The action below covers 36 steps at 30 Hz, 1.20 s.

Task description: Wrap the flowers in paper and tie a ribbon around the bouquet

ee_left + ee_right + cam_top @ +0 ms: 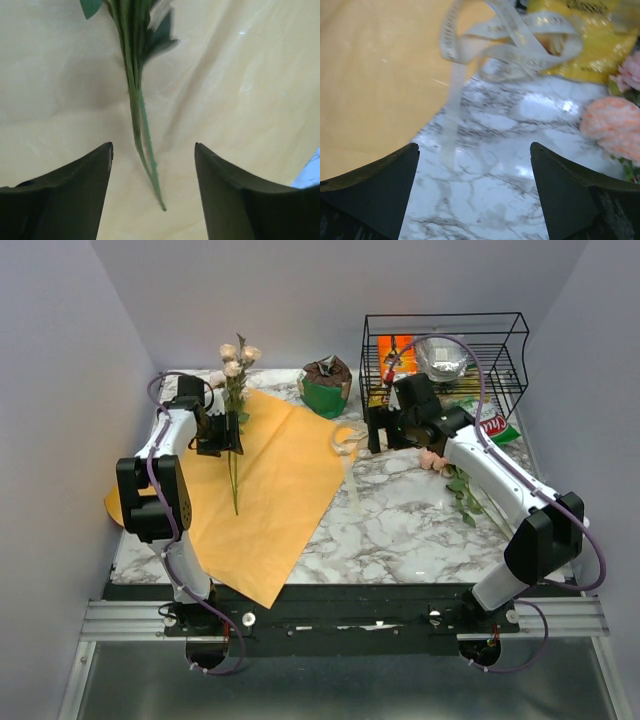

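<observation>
The orange paper lies flat on the left half of the marble table. The flowers rest on it, with the pale heads past its far edge and the thin green stems running toward me. My left gripper is open over the stems, a finger on either side and neither touching them. The cream ribbon lies in loose loops at the paper's right edge, one tail trailing across the marble. My right gripper hangs open just short of the ribbon, holding nothing.
A black wire basket stands at the back right behind the right arm. A green-wrapped pot sits at the back centre. Spare pink flowers and a snack packet lie to the right of the ribbon. Walls close in on both sides.
</observation>
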Tool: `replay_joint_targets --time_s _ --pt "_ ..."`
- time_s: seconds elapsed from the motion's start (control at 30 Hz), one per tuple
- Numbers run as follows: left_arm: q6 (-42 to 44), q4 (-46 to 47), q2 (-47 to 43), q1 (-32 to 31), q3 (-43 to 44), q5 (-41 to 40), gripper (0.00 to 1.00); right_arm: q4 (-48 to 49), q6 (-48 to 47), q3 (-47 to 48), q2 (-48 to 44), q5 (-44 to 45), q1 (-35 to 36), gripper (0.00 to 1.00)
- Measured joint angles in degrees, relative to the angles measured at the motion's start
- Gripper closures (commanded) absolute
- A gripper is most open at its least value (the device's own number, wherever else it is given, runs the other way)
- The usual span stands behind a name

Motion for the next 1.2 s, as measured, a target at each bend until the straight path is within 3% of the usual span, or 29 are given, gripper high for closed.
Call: replay_joint_targets --time_s 0.17,0.4,0.67,0.93,1.0,1.13,1.2 --pt "1.75 -1.57 -0.22 0.00 2.12 -2.58 0.01 -2.10 -3.72 -9.44 -2.14 4.07 -7.41 0.01" --pt "5.62 -3.32 -7.82 0.04 5.46 -4.42 0.01 -2.29 -8.15 -17.20 -0.92 11.69 -17.31 0.18" --pt "8.81 -4.66 -21.24 0.04 3.39 -1.64 0.01 -0.68 -12.09 -18.12 6.45 11.76 -21.55 0.26" --pt "9.46 -5.66 -24.35 0.07 -1.36 0.52 0.01 -0.92 -14.80 -14.03 15.15 12.24 -23.06 0.26" --pt "9.44 -5.68 -24.61 0.04 -1.81 0.96 0.01 -0.98 -15.23 -12.83 15.98 12.48 -23.63 0.32" --pt "9.44 -5.68 -24.96 0.04 -1.92 1.31 0.01 -0.90 -16.13 -12.22 16.85 13.92 -23.85 0.72" --pt "9.44 -5.68 -25.18 0.04 -1.92 1.36 0.01 -0.90 -16.74 -12.22 17.33 15.19 -23.85 0.83"
